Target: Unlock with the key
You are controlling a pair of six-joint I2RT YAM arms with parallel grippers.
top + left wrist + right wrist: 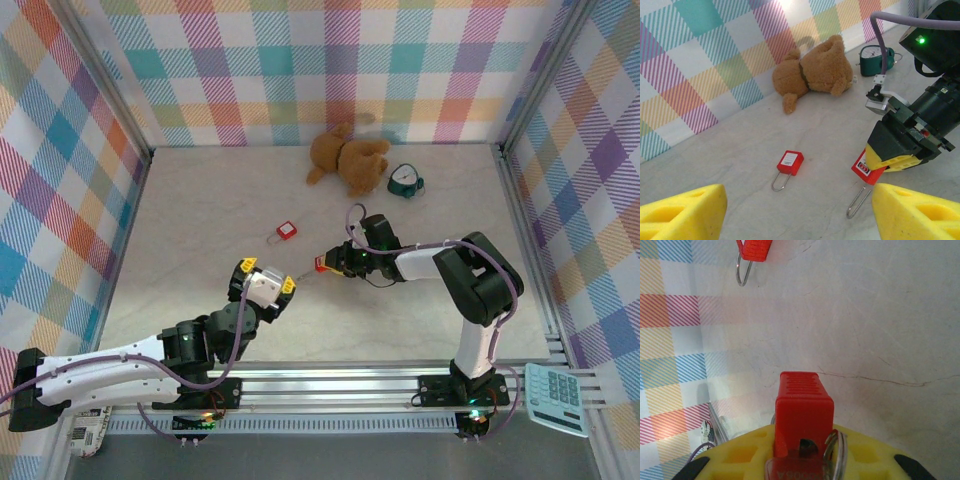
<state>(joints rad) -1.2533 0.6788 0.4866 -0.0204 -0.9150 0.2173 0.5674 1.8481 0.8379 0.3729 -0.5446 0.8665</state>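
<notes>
- Yellow wedge-shaped fingers point(685, 212) of the left gripper point(800, 200) stand wide apart in the left wrist view. They hold nothing, and bare pale tabletop point(740, 130) lies between them.
- Right gripper point(879, 161): closed narrowly on a red square padlock point(866, 170) with a thin metal shackle point(856, 200). The body is pinched between its yellow fingers point(740, 455), and the shackle hangs down toward the tabletop on the left gripper's side.
- Overhead, the two grippers face each other near the middle of the tabletop, close but apart, with the red square padlock between them.
- Small silvery metal key: at the base of the red padlock held in the right gripper. The right wrist view shows a dark slot low on the padlock's near face and a metal loop beside it. That loop is the key's ring.
- Second red padlock point(287, 231): lies flat on the tabletop, well apart from both grippers, untouched.
- Brown plush teddy bear point(348, 160): lies by the back wall, not involved.
- Assessment: how far along the unlocking is cannot be told.
  - Done: one padlock is gripped and presented.
  - Left: any unlocking still to be done, then letting go of the padlock on the tabletop.
  - Whether the held shackle is latched cannot be told.
</notes>
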